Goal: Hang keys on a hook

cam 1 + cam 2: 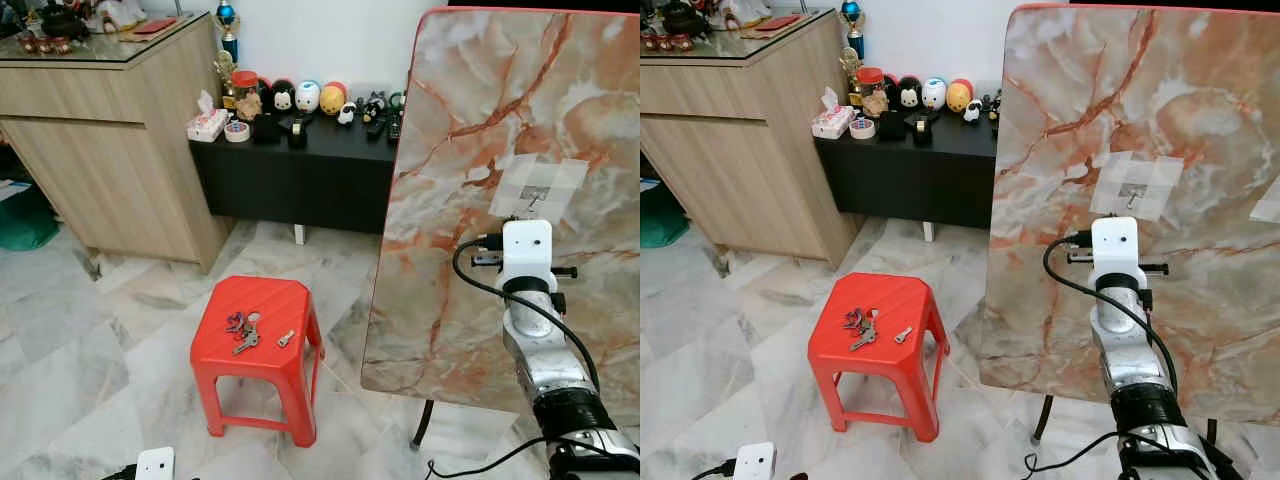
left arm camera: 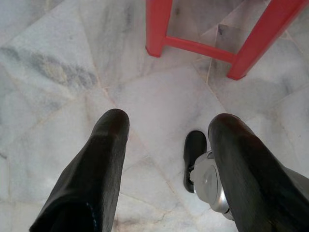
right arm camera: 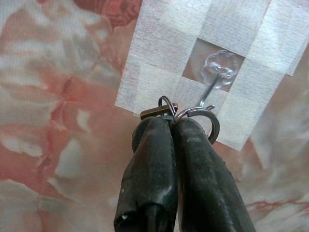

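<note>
Stool: red plastic stool (image 1: 258, 345) on the marble floor (image 1: 90, 340), left of the slab; a bunch of keys (image 1: 243, 328) and one loose key (image 1: 286, 338) lie on its seat.
Left gripper: left gripper (image 2: 166, 150) low over the floor, fingers (image 2: 96, 164) spread wide apart with nothing between them; wrist view adds two red stool legs and the robot's foot (image 2: 195, 157) below, cut off by the right finger.
Slab: marble-patterned tabletop (image 1: 480, 130) stands on edge, right of the stool; a patch of white tape (image 1: 537, 187) sits on its face.
Hook: clear plastic hook (image 3: 218, 72) with a metal wire, framed by the tape; head views show it as a small grey mark only.
Right gripper: right gripper (image 3: 175, 121) raised against the slab just below the tape; fingers pinched together on a key ring (image 3: 203, 118), the ring touching the hook's wire tip. Whether the ring is over the tip is hard to tell.
Hidden: from the head views the wrist camera block (image 1: 527, 252) covers the fingers and ring.
</note>
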{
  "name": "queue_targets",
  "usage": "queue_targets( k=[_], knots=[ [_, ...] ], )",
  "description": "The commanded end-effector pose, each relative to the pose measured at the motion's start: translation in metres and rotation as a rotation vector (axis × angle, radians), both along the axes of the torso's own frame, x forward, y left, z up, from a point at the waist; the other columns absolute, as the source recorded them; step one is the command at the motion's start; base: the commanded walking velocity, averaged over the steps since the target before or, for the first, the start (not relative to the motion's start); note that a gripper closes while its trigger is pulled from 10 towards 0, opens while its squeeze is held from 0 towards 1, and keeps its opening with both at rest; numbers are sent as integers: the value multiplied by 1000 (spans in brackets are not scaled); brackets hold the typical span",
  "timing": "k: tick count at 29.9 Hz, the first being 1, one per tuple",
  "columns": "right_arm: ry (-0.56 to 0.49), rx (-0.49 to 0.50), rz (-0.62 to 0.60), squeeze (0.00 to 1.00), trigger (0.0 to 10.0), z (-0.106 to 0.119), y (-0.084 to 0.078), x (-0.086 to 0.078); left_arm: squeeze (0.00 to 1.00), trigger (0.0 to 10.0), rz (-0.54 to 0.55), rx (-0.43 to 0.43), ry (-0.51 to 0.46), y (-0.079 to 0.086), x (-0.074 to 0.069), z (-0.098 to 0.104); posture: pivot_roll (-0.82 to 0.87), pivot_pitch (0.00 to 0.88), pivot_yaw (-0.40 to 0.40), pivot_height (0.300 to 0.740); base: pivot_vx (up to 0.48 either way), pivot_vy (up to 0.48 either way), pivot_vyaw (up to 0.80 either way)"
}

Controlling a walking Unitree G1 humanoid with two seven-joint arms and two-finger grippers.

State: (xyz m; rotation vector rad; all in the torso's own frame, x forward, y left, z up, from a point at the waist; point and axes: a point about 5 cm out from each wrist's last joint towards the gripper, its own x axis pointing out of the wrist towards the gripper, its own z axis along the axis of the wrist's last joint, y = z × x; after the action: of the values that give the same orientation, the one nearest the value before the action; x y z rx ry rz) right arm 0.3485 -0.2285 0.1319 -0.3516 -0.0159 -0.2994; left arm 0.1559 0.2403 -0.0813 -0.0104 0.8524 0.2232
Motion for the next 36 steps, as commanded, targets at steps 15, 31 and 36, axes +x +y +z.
queue_targets(
  k=[15, 31, 36],
  knots=[
    [-10, 16, -3, 0, 10000, 14, 5, 12, 0, 10000, -16, 7, 17, 0, -1, -1, 20, 0, 3, 740, 0, 0, 0],
    [13, 20, -22, 0, 10000, 16, 3, 16, 0, 10000, -34, 13, 24, 0, -2, -1, 23, 0, 7, 740, 0, 0, 0],
    [13, 21, -22, 0, 10000, 17, 3, 16, 0, 10000, -34, 13, 25, 0, -2, -1, 24, 0, 8, 740, 0, 0, 0]
  ],
)
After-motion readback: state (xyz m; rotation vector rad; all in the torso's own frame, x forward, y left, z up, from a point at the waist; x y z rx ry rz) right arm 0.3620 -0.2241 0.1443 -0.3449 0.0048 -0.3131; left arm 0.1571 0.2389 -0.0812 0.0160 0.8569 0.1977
